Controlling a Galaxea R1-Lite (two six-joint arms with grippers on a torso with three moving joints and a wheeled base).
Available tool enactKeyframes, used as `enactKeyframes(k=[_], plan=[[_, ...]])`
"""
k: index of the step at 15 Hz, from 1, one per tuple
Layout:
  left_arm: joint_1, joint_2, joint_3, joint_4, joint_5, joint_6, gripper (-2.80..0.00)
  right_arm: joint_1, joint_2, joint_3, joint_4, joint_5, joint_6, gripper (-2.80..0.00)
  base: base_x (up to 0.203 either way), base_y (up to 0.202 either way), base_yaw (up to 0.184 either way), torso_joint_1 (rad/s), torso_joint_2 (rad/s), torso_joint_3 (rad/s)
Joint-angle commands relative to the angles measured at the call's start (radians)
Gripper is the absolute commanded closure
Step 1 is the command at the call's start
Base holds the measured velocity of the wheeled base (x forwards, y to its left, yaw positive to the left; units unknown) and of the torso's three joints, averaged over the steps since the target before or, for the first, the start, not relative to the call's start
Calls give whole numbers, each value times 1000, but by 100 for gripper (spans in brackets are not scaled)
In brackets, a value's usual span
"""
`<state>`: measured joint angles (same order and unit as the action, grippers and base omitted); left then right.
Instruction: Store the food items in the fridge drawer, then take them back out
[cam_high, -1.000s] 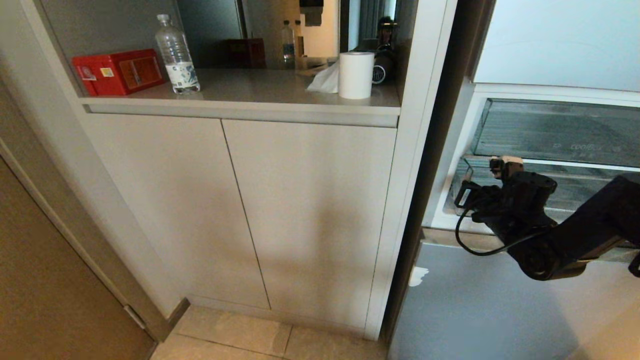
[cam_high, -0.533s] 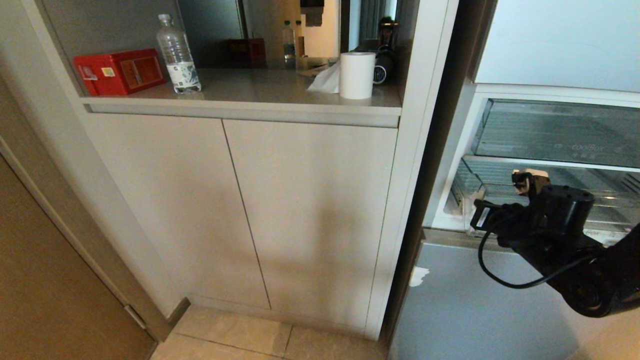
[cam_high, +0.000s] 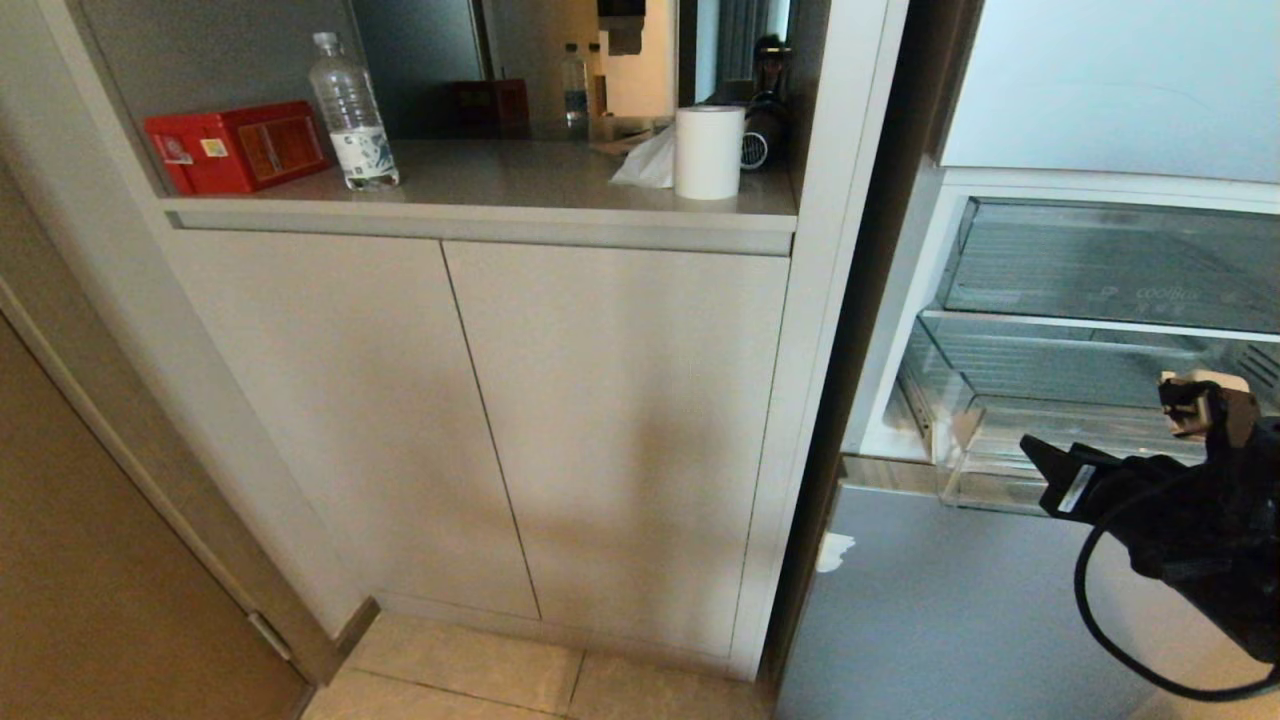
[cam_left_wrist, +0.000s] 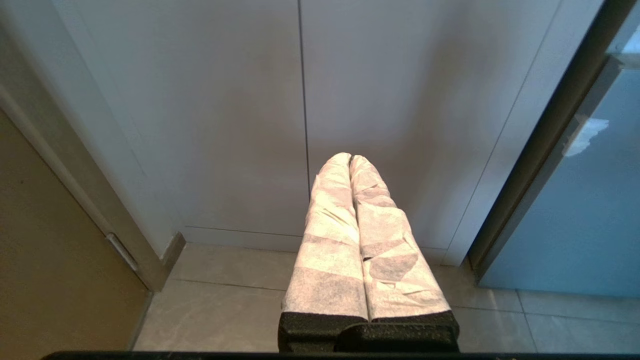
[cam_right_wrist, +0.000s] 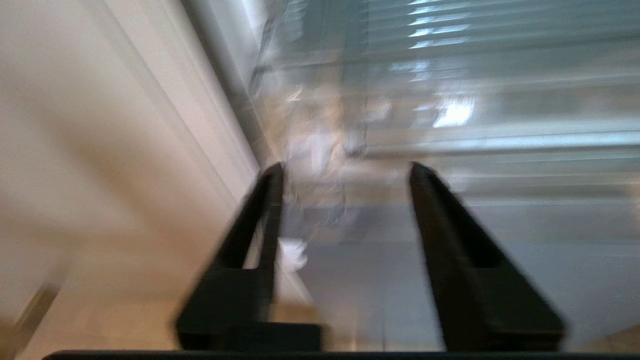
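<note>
In the head view, the wide, shallow, see-through plastic fridge drawer (cam_high: 1060, 455) sits in the open fridge compartment at the right, pulled partly forward so that its curved front lip overhangs the silver-blue lower fridge door panel (cam_high: 950, 610). Its long axis runs left to right and its open front faces the robot. Its ribbed bottom shows bare as far as the frame reaches; no red produce can be seen. Above it lies a clear shelf box (cam_high: 1110, 260) with faint lettering that seems to read "coolBox". The black right arm enters from the lower right corner, and its right gripper (cam_high: 1050, 475) hangs just in front of the drawer's lip, apart from it. On the grey counter to the left stand a red rectangular box (cam_high: 235, 147) with a yellow label too small to read, a clear plastic water bottle (cam_high: 350, 110) with a patterned label, and a white paper roll (cam_high: 709, 152).

In the left wrist view, the left gripper (cam_left_wrist: 350, 159), its fingers wrapped in white cloth tape, has its jaws pressed together with nothing between them, pointing at the pale cabinet doors (cam_left_wrist: 300, 100).

In the right wrist view, blurred, the black fingers (cam_right_wrist: 450, 240) stand spread and empty before the ribbed drawer (cam_right_wrist: 475, 90).
</note>
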<state>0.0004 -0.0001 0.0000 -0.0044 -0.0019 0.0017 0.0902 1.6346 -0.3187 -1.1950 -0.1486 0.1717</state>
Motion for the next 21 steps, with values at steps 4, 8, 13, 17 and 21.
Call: enactKeyframes(k=[4,8,13,17,21], plan=[[-2,0,2,0,0,0,0,-32,-229,44,104,-3,-8,-280,0,0,0,0,0,0],[-2,0,2,0,0,0,0,-114,-229,-220,381,1,-53,-280,0,0,0,0,0,0],[-2,0,2,0,0,0,0,-135,-74,-618,941,52,-160,-280,0,0,0,0,0,0],[-2,0,2,0,0,0,0,-168,149,-782,1013,80,-202,-280,0,0,0,0,0,0],[-2,0,2,0,0,0,0,-288,258,-993,1182,175,-239,-280,0,0,0,0,0,0]])
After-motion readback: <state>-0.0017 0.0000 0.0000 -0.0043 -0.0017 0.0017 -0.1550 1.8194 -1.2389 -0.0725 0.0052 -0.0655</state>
